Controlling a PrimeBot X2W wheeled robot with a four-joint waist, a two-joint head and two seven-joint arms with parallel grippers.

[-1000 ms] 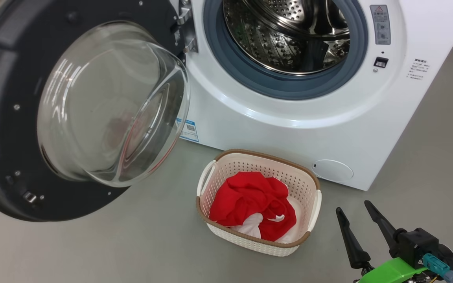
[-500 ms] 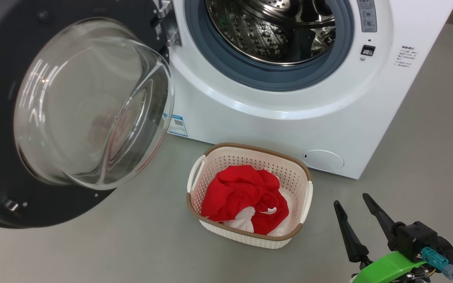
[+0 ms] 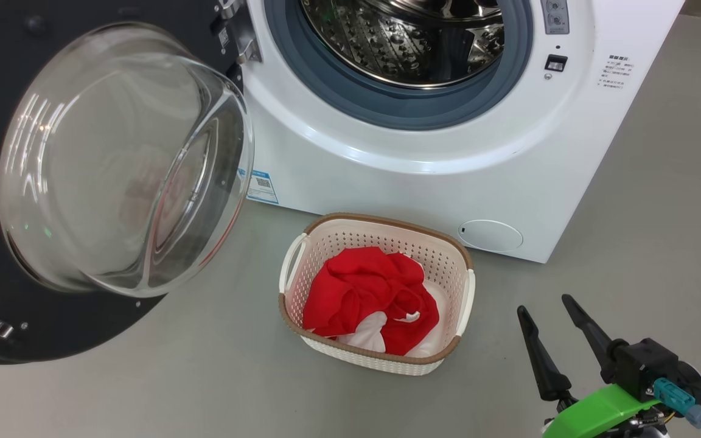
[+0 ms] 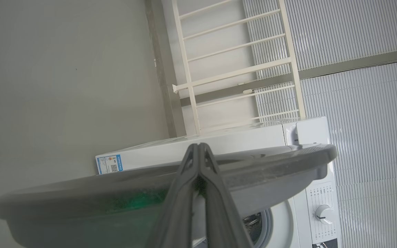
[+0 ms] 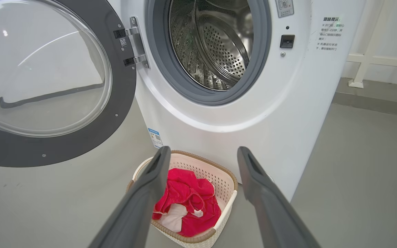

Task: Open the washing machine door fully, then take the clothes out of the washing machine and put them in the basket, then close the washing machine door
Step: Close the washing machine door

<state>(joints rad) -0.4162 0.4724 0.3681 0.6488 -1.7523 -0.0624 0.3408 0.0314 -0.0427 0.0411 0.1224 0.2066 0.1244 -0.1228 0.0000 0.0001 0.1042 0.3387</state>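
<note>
Right gripper (image 3: 543,303) spread wide above grey floor (image 3: 661,213); left gripper (image 4: 198,145) pinched closed by washing machine door (image 4: 271,168)

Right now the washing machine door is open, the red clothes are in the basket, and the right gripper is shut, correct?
Not quite: the right gripper is open, its fingers standing well apart in the right wrist view. The rest holds: the washing machine door is open and the clothes lie in the basket.
</note>
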